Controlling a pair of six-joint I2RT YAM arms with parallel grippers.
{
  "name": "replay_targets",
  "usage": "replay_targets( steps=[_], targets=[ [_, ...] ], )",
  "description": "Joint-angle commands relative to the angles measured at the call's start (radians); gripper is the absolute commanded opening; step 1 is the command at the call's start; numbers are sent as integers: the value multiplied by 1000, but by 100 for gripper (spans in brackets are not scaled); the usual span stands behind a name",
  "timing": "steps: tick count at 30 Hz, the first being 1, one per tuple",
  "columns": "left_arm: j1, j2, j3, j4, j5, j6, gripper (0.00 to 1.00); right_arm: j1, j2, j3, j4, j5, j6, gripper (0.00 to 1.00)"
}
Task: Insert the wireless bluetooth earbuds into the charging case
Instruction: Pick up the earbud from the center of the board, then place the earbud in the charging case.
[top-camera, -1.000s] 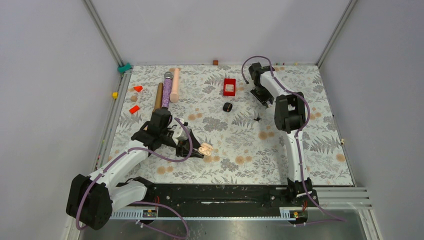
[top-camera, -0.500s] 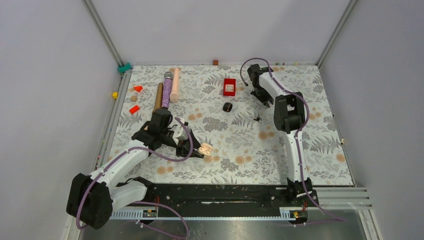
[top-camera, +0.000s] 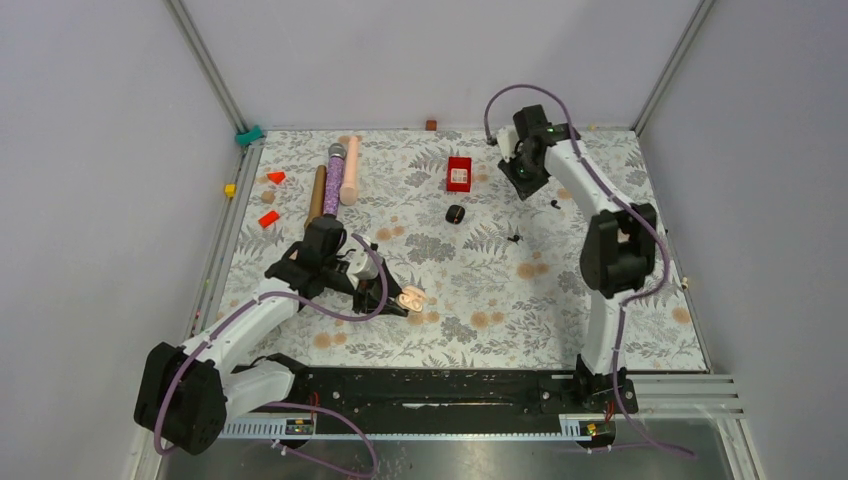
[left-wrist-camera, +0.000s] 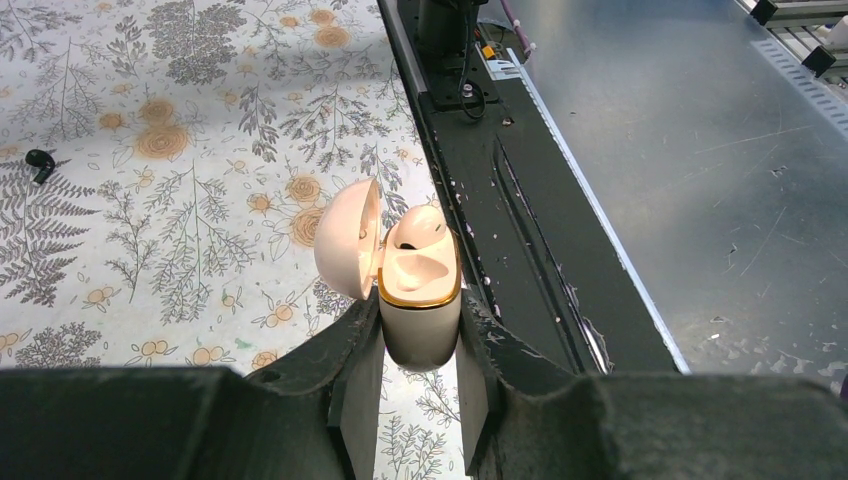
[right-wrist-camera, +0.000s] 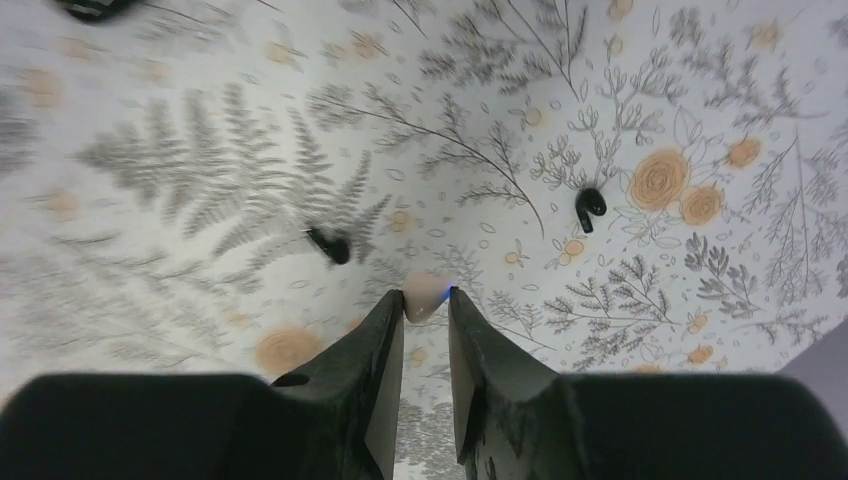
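My left gripper is shut on a pinkish charging case with its lid open, near the table's front left. In the left wrist view the case stands upright between my fingers, its cavities facing up. My right gripper is at the far middle-right, raised over the cloth. In the right wrist view it pinches a whitish earbud at the fingertips. Two black earbuds lie on the cloth below; in the top view they show as one and another. The second whitish earbud sits in the case.
A black pebble case and a red box lie left of my right gripper. Purple, pink and brown cylinders and red blocks lie at the far left. A black rail runs along the near edge.
My right arm has swung, its elbow moving right and its wrist shifting slightly right and up; a black earbud under it now shows. The left arm and case have not moved.
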Motion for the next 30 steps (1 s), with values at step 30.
replay_targets(
  steps=[30],
  targets=[
    [-3, 165, 207, 321, -220, -364, 0, 113, -673, -413, 339, -1073, 429, 24]
  ],
)
